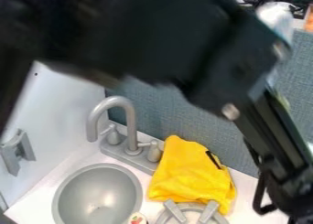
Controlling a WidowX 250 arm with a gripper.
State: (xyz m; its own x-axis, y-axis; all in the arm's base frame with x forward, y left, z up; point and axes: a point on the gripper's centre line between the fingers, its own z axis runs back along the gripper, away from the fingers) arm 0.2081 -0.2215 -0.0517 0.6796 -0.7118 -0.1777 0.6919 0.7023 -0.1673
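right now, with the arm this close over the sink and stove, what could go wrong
The arm could snag the tall faucet if it swings low. The yellow cloth lies close against the faucet's right handle and the burner, so it might catch on either if dragged. The small printed item by the sink's rim might get knocked in.

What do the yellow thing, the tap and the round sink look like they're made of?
The yellow thing looks like soft cloth, matte, judging by its folds and slumped shape. The tap seems to be plastic with a smooth grey finish, though painted metal is possible. The sink looks like grey plastic or coated metal; its soft sheen leaves that open.
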